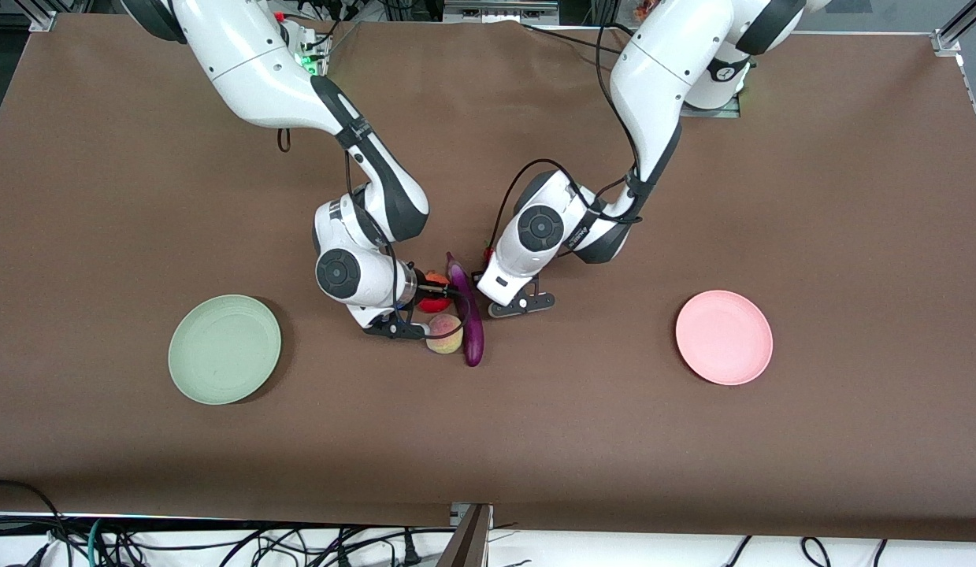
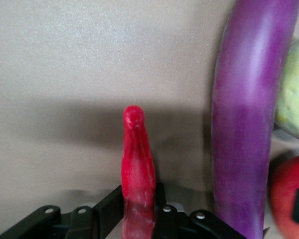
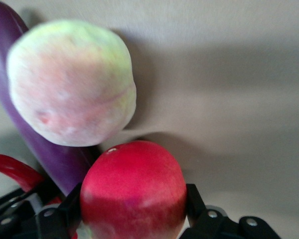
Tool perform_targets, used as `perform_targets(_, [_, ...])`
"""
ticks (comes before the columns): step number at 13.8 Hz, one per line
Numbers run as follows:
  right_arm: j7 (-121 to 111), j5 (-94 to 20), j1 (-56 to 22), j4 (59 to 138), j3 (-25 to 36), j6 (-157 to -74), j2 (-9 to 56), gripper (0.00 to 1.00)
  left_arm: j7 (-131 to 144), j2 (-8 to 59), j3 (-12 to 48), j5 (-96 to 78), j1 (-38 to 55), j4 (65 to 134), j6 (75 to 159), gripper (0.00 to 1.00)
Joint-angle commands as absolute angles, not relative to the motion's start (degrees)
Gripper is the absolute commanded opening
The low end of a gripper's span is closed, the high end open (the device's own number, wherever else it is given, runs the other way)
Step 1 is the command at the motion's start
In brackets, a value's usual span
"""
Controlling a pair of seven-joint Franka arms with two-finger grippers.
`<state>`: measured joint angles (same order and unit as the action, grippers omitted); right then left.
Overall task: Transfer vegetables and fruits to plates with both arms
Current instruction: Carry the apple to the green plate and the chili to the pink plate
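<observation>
While the chili pepper (image 2: pixel 137 169) is clamped between the closed fingers of the left tool (image 1: pixel 513 302), its red tip points out ahead of that tool and the eggplant (image 2: pixel 249 114) lies just beside it, along the same line. The pomegranate (image 3: pixel 133 191) is held between the closed fingers of the right tool (image 1: pixel 395 328); the peach (image 3: pixel 72 82) sits just ahead of that tool, touching or nearly touching the eggplant. Both tools are low over the middle of the bench (image 1: pixel 102 197), one at each side of the cluster. The grasping step is judged to be in hand, with nothing yet delivered: the green plate (image 1: pixel 224 349) at the right arm's end and the pink plate (image 1: pixel 724 337) at the left arm's end are both bare, each well apart from its tool. Next, a straight lift is called for, so that the eggplant and peach are not dragged, followed by an outward carry to the nearer plate.
</observation>
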<state>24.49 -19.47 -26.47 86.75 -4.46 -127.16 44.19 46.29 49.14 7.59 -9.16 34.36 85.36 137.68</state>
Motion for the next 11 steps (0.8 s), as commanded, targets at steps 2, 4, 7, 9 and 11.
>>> perform_targets(2, [22.2,-20.0,-23.7,87.3,1.2,-116.3,36.8,0.15,44.3,49.0,6.1,-8.1,34.2,85.3,136.8,0.00])
perform_targets(4, [12.4,-20.1,-21.7,86.1,6.1,-110.9,35.5,0.15,40.0,47.0,5.4,-6.1,32.4,85.0,132.2,0.00])
perform_targets(7, [1.7,-19.0,-20.6,84.9,13.4,-107.4,35.4,0.15,31.3,45.4,5.3,-4.8,27.8,81.7,123.2,0.00])
perform_targets(9, [-5.9,-15.8,-19.4,84.9,17.4,-107.4,35.7,0.15,24.6,45.1,5.1,-2.8,25.0,81.0,119.5,0.00])
perform_targets(11, [-11.2,-13.8,-16.5,84.9,18.4,-108.7,37.6,0.15,21.3,43.9,4.9,1.3,22.2,81.8,118.5,0.00])
